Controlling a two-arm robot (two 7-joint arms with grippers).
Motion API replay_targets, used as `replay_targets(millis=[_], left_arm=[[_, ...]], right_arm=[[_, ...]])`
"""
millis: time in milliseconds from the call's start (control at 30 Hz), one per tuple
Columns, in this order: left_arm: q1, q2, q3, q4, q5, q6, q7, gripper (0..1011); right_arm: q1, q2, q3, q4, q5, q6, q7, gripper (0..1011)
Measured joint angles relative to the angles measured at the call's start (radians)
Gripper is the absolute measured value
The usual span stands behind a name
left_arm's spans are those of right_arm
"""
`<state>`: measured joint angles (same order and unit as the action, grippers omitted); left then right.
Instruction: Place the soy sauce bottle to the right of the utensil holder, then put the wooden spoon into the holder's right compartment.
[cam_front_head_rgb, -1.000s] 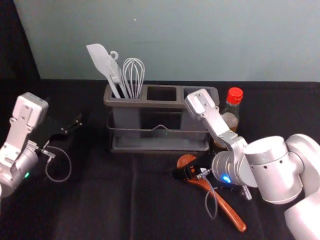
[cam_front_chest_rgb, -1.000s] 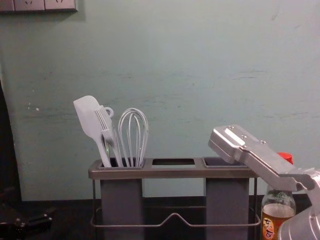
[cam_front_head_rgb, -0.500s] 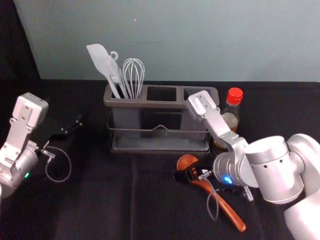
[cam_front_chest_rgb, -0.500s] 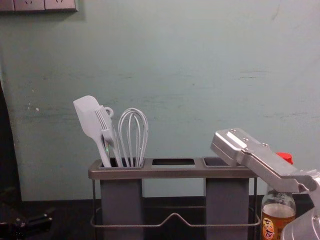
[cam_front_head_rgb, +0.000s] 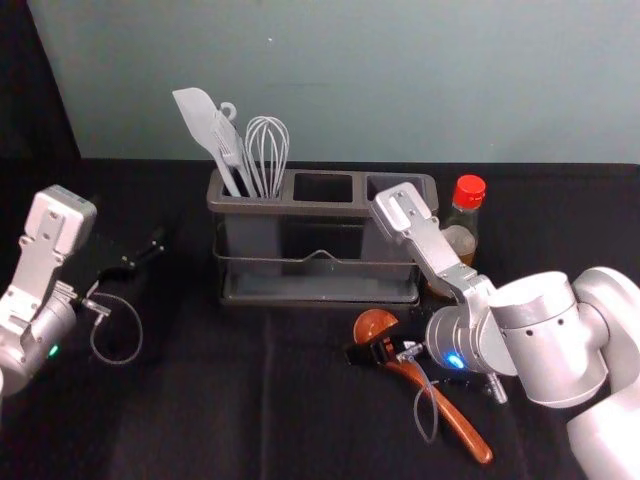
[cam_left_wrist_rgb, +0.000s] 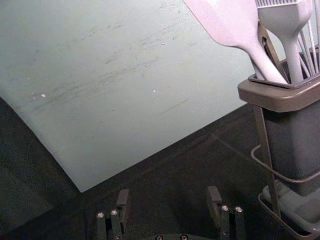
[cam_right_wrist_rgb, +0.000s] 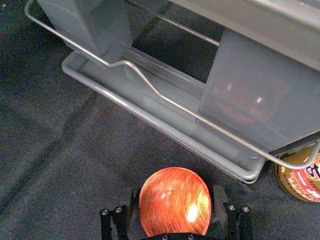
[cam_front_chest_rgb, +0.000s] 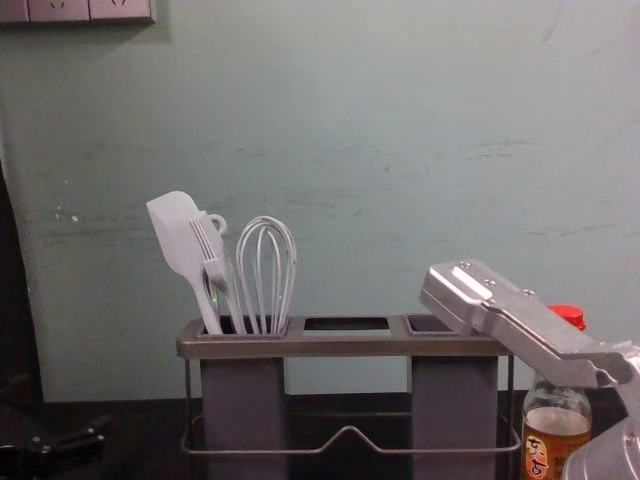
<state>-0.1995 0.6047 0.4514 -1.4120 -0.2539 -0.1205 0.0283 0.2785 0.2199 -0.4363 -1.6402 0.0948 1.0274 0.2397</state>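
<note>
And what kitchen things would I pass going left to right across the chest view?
Spatula → brush → whisk → the holder's middle slot → its right compartment → bottle.

Soy sauce bottle (cam_front_head_rgb: 463, 222) upright, just beside holder's (cam_front_head_rgb: 320, 208) right end. Whisk (cam_front_head_rgb: 268, 150), spatula (cam_front_head_rgb: 203, 118) in left compartment. Wooden spoon (cam_front_head_rgb: 457, 422) near side, handle near-right, right gripper (cam_front_head_rgb: 370, 350) at its neck. Left gripper (cam_front_head_rgb: 147, 250) idle, far left.
</note>
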Motion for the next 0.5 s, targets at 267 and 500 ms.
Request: replay_targets(millis=[267, 500], left_arm=[[0.000, 0.000, 0.000, 0.000, 0.000, 0.000, 0.000, 1000], [0.000, 0.000, 0.000, 0.000, 0.000, 0.000, 0.000, 1000]], right_arm=[[-0.001, -0.002, 0.001, -0.002, -0.018, 0.010, 0.010, 1004], [-0.005, -0.005, 0.005, -0.007, -0.032, 0.009, 0.022, 953]])
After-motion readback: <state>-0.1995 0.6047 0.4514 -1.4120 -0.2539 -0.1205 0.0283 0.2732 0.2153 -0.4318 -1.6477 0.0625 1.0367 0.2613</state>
